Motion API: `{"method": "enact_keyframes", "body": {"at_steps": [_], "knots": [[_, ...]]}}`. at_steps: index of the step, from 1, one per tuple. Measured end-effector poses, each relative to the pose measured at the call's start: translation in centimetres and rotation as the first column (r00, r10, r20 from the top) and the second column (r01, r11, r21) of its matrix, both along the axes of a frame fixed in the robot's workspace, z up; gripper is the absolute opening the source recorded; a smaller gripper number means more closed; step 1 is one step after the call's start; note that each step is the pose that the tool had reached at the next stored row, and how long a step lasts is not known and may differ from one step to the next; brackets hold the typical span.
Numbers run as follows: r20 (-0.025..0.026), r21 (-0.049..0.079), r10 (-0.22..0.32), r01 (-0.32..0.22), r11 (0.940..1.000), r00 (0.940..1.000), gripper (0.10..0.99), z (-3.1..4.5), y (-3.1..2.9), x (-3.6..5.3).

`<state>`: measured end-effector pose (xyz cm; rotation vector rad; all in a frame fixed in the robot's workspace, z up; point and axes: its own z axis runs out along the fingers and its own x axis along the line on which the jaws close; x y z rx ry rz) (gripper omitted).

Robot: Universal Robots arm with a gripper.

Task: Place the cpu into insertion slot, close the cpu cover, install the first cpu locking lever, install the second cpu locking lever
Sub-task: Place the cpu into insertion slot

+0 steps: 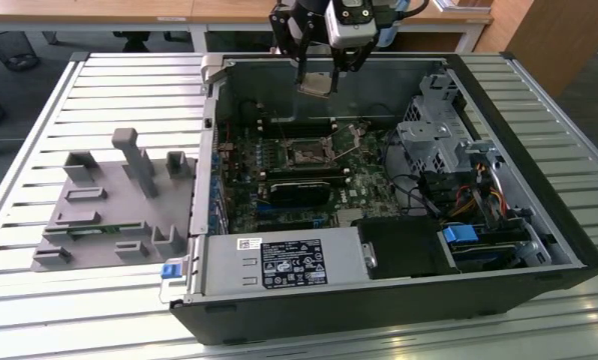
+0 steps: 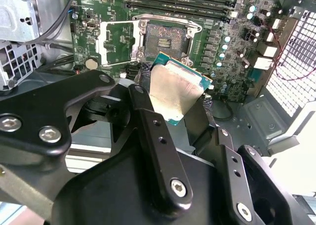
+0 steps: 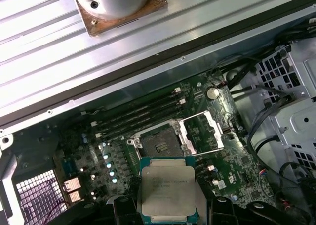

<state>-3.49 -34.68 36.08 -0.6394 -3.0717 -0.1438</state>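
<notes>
Tool (image 1: 319, 76) pinches the cpu (image 3: 167, 190) by its edges, up above the insertion slot (image 3: 158, 145); cpu cover (image 3: 203, 131) stands open beside that slot.

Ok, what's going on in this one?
The arm's black claw grips a small flat square chip with a silvery-beige metal top, held in the air over the open black computer case. The square dark socket on the green circuit board is empty, and its thin silvery metal cover frame is flipped open beside it.
</notes>
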Motion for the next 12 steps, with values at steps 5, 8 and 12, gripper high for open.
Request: {"method": "enact_keyframes", "body": {"at_steps": [5, 8, 12], "knots": [[0.0, 0.0, -0.013, 0.013, 0.9999, 0.9999, 0.525, 0.0, 0.0, 0.0], [0.0, 0.0, -0.02, 0.02, 0.9998, 0.9998, 0.525, 0.0, 0.0, 0.0], [0.0, 0.0, -0.031, 0.031, 0.9995, 0.9995, 0.525, 0.0, 0.0, 0.0]]}}
